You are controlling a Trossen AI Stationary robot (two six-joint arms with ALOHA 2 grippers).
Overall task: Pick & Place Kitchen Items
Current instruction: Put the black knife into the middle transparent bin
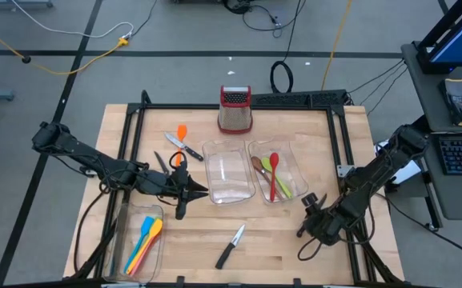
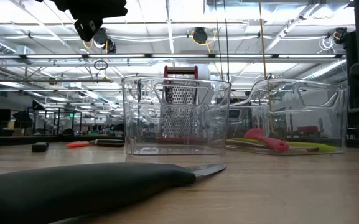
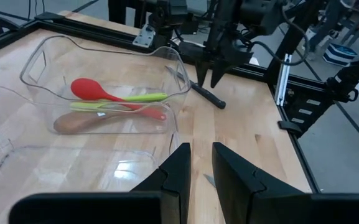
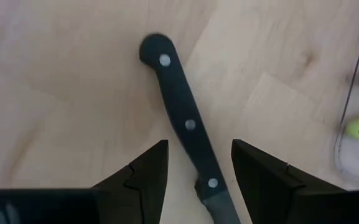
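The right gripper [image 4: 195,171], fingers spread, hovers over a black-handled steel knife [image 4: 188,127] apparently lying on the wooden surface [image 4: 61,81] at four o'clock; the left gripper [image 3: 198,180] is slightly parted.

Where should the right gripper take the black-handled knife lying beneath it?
By the black handle, around its middle rivet, coming straight down. The knife lies flat on the table, and the right gripper hangs open with a finger on either side of the handle's narrow width. The left gripper waits farther left.
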